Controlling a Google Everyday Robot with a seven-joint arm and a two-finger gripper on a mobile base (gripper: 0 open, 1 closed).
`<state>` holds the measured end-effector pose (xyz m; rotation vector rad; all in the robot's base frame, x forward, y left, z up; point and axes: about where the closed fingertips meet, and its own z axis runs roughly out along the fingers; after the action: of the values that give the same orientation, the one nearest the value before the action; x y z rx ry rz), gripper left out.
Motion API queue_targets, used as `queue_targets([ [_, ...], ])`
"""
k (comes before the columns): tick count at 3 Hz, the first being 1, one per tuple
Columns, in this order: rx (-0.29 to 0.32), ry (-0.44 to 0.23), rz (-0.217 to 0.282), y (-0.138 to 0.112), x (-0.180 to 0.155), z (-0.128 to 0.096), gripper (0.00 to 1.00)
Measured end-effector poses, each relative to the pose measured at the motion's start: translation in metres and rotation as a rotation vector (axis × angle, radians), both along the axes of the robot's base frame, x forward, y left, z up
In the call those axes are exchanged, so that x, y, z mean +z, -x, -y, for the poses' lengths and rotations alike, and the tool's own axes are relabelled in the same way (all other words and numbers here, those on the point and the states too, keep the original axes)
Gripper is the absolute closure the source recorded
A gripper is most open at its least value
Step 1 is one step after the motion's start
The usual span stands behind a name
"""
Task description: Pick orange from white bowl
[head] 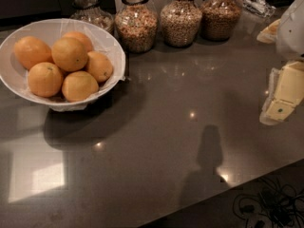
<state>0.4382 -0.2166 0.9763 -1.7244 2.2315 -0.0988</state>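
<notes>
The white bowl (110, 40) stands at the far left of the dark countertop and holds several oranges on a crinkled white lining. A round orange (70, 53) lies on top in the middle, with others beside it (32, 51) (45, 79) (79, 85). A more oval, pointed one (99, 66) lies at the bowl's left side. My cream-coloured gripper (278, 109) hangs at the right edge of the view, above the counter and far to the right of the bowl. It holds nothing that I can see.
Several glass jars of grains (136, 23) (180, 23) (221, 15) stand in a row along the back, one (90, 11) right behind the bowl. The counter's front edge (247, 182) runs diagonally at the bottom right, with cables (270, 210) on the floor below.
</notes>
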Motion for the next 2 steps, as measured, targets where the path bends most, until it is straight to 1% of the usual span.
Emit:
queue_targets([
  [1,0.0,0.0,0.0,0.0,0.0,0.0,0.0],
  [2,0.047,-0.016,0.038,-0.024,-0.003,-0.031,0.0],
])
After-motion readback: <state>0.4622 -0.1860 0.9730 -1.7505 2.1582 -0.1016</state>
